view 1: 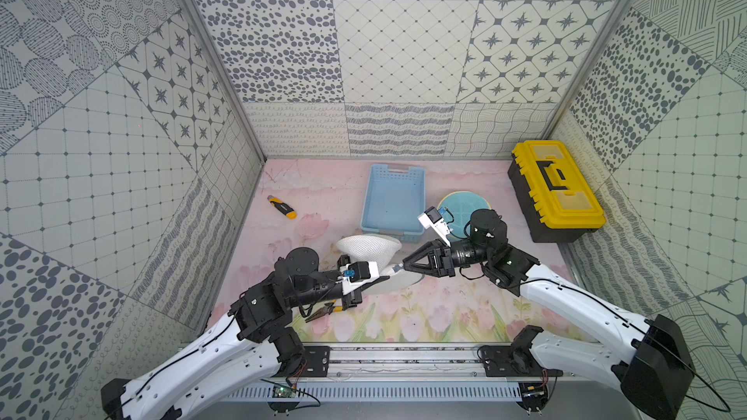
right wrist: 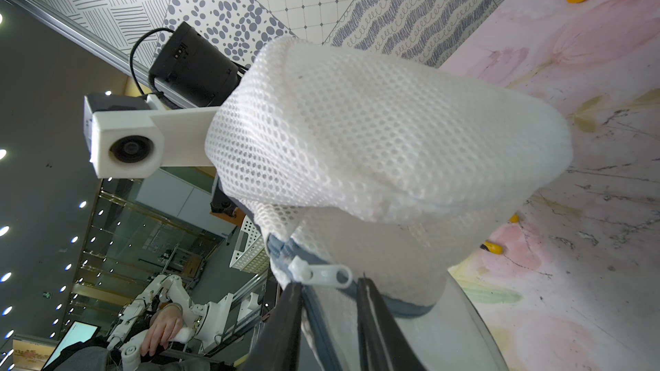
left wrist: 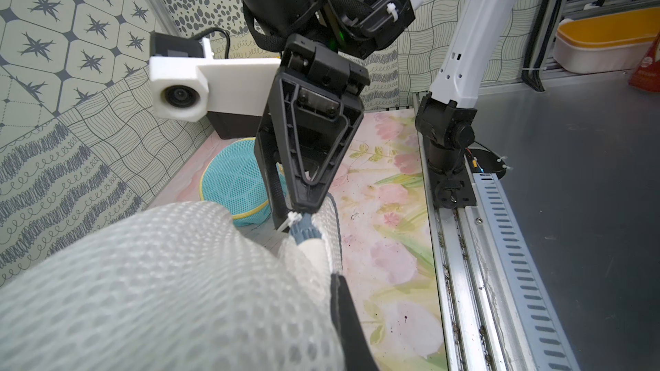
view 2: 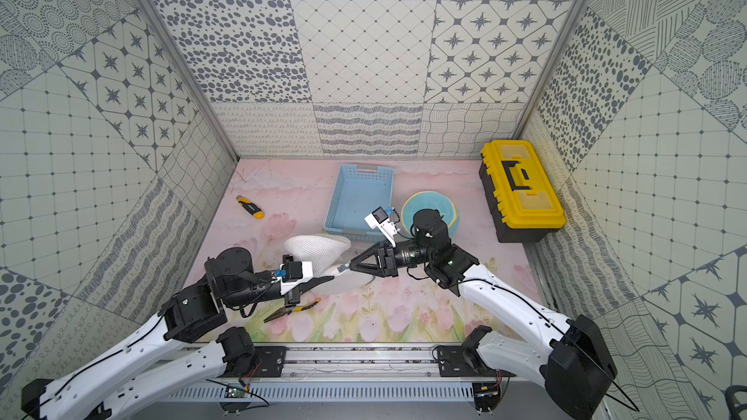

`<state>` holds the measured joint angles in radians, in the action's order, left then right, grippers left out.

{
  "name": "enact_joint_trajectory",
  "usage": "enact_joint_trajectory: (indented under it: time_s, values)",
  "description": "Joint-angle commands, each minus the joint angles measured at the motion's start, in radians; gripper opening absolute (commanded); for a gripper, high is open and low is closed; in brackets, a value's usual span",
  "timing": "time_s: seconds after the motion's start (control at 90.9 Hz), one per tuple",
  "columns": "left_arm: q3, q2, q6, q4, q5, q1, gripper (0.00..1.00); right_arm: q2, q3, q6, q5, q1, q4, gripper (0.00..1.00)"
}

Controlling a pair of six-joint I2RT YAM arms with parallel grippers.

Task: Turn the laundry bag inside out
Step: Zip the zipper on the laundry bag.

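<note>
In both top views the bench (view 1: 444,317), covered with a pink floral print, is seen to carry a yellow-lidded toolbox (view 1: 558,191), a blue basket (view 1: 394,200), a teal mesh hamper (view 1: 465,208), a yellow-and-black utility knife (view 1: 281,207) and a pair of pliers (view 1: 327,311). The white mesh laundry bag (view 1: 370,250) is held off the bench between the two arms, near the front middle, its bulging closed end pointed toward the far wall and its grey zipper edge (right wrist: 314,301) stretched along the line joining the arms. The left gripper (view 1: 374,276) is partly hidden by mesh in its own wrist view only, and its fingers (left wrist: 344,301) are pressed together on the bag's rim. The right gripper (view 1: 404,266) meets the bag from the opposite side, and in the right wrist view its fingers (right wrist: 375,315) are set narrowly about the zipper edge beside the white zipper pull (right wrist: 323,274). The mouth is thus judged to lie directly between both sets of fingers, equally near each arm, with the body still to be drawn through it. No brand, label or legible writing can be made out.
</note>
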<state>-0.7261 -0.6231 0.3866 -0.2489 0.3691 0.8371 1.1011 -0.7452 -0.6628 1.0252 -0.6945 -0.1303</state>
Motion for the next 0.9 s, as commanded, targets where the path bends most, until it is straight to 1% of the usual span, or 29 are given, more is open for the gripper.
enact_joint_trajectory:
  time_s: [0.0, 0.132, 0.286, 0.352, 0.429, 0.506, 0.583, 0.759, 0.847, 0.891]
  values:
    - [-0.021, 0.0, 0.026, -0.007, 0.063, 0.007, 0.0, -0.029, -0.024, 0.0, -0.003, -0.004, -0.046, 0.29]
    - [-0.022, -0.001, 0.028, -0.015, 0.067, 0.007, 0.0, -0.027, -0.021, -0.051, 0.02, -0.005, -0.128, 0.29]
    - [-0.025, 0.001, 0.032, -0.012, 0.064, 0.007, 0.0, -0.022, -0.027, -0.055, 0.023, -0.016, -0.13, 0.27]
    - [-0.028, 0.002, 0.035, -0.018, 0.07, 0.007, 0.0, -0.023, -0.028, -0.04, 0.02, -0.022, -0.12, 0.28]
    - [-0.041, 0.0, 0.044, -0.041, 0.094, 0.007, 0.0, -0.036, -0.049, 0.06, -0.025, -0.023, 0.013, 0.38]
    - [-0.066, -0.004, 0.059, -0.094, 0.134, 0.006, 0.0, -0.053, -0.087, 0.186, -0.055, -0.023, 0.188, 0.44]
    - [-0.087, -0.009, 0.069, -0.14, 0.176, 0.005, 0.0, -0.078, -0.1, 0.247, -0.065, -0.019, 0.255, 0.46]
    - [-0.101, -0.007, 0.069, -0.18, 0.263, -0.01, 0.0, -0.094, -0.123, 0.339, -0.014, -0.02, 0.336, 0.45]
    - [-0.105, -0.013, 0.062, -0.181, 0.298, -0.025, 0.0, -0.099, -0.148, 0.401, -0.007, -0.027, 0.394, 0.52]
    - [-0.109, -0.018, 0.062, -0.185, 0.31, -0.03, 0.0, -0.098, -0.163, 0.427, -0.017, -0.031, 0.433, 0.53]
